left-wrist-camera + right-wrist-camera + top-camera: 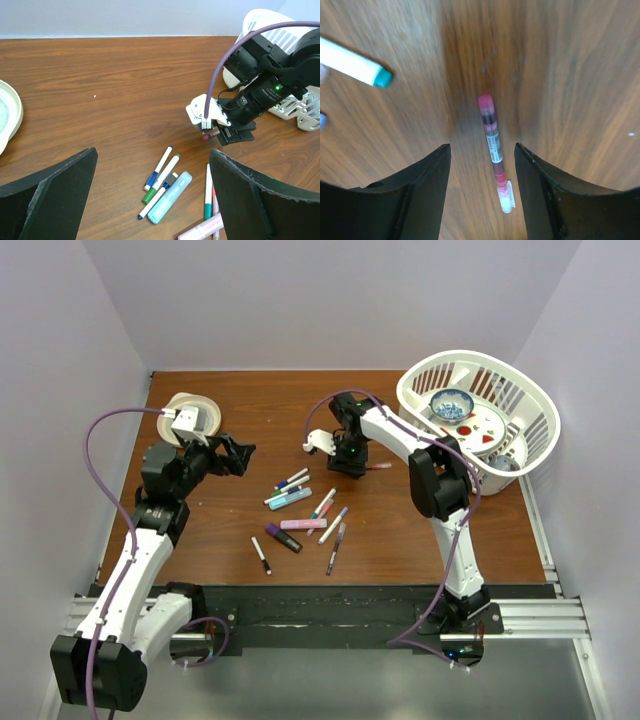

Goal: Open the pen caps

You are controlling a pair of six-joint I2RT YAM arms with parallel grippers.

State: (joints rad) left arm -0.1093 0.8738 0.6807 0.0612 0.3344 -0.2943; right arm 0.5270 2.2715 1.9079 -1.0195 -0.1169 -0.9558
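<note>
A slim red pen (492, 142) with a clear cap (506, 197) lies flat on the wooden table. My right gripper (481, 147) is down over it, open, one jaw on each side and neither touching it. In the top view this gripper (352, 462) stands at mid-table, and the red pen (378, 467) pokes out to its right. Several pens (300, 510) lie scattered in front, among them a blue-capped pen (159, 169), a green-capped pen (161, 179) and a teal highlighter (170, 197). My left gripper (240, 452) hovers open above the table, left of the pile, holding nothing.
A white basket (530, 410) with a blue bowl and a plate inside stands at the back right, close to the right arm. At the back left sits a white dish (190, 412) behind the left gripper. A black rail runs along the near edge.
</note>
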